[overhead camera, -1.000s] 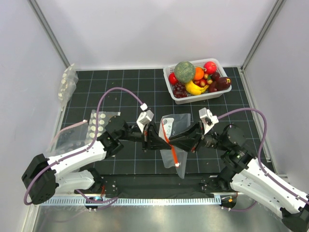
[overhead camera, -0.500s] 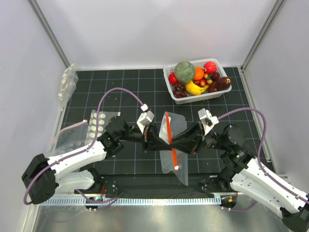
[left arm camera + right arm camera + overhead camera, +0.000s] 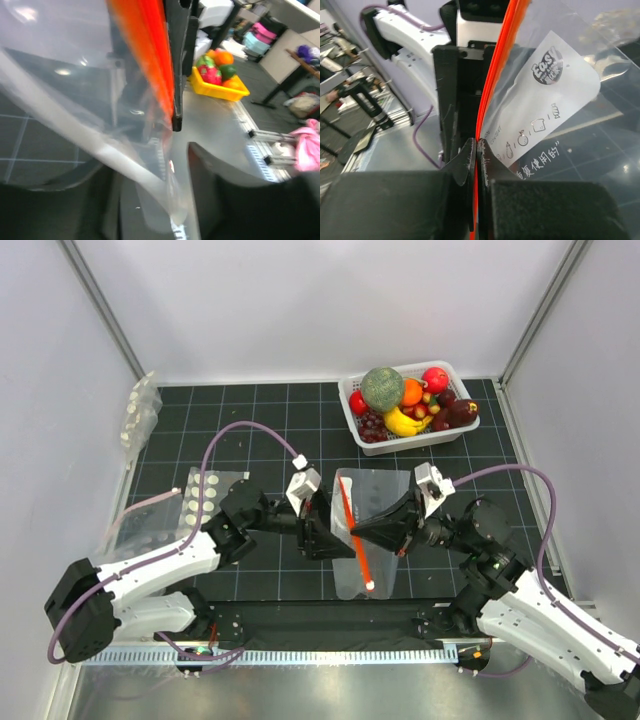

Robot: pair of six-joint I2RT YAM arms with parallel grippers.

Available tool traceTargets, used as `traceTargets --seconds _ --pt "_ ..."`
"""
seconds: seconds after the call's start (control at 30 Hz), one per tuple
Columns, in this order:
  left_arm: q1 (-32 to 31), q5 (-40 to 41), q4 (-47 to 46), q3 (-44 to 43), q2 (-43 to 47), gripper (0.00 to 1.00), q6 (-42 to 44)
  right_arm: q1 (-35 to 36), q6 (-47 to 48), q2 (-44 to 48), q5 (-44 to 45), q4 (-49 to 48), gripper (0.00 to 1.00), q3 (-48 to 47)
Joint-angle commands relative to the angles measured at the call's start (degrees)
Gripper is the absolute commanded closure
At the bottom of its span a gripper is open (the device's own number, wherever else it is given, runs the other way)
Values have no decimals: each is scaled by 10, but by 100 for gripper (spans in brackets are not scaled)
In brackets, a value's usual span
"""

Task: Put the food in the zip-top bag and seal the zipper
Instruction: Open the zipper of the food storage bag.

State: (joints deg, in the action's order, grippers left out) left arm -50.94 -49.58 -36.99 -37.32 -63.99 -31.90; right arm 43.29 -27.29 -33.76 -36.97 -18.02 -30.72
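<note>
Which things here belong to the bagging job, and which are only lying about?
For the job: zip-top bag, its zipper, red balls, orange ball.
Just lying about: green melon, banana, grapes, bags of white discs.

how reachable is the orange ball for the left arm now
Probably, with a detour: the left gripper is open, but the zip-top bag stands between it and the orange ball.

Clear zip-top bag (image 3: pixel 378 502) raised upright at centre, its red-orange zipper (image 3: pixel 352 530) slanting down the left side. The food (image 3: pixel 435 379), red and orange balls, lies in a white basket (image 3: pixel 395 439) behind.
</note>
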Motion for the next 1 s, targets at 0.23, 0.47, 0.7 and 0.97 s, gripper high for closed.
traceTargets --seconds 0.23,0.47,0.7,0.97 --pt "0 312 237 -37 61 27 90 1 40 -18 272 140 99 -47" --pt "-6 439 288 -42 74 26 97 2 11 -72 341 162 99 -58" --pt "-42 455 258 -44 53 29 119 2 -30 -76 329 128 99 -40" --pt "-46 397 227 -60 -7 48 128 3 -59 -94 291 91 99 -32"
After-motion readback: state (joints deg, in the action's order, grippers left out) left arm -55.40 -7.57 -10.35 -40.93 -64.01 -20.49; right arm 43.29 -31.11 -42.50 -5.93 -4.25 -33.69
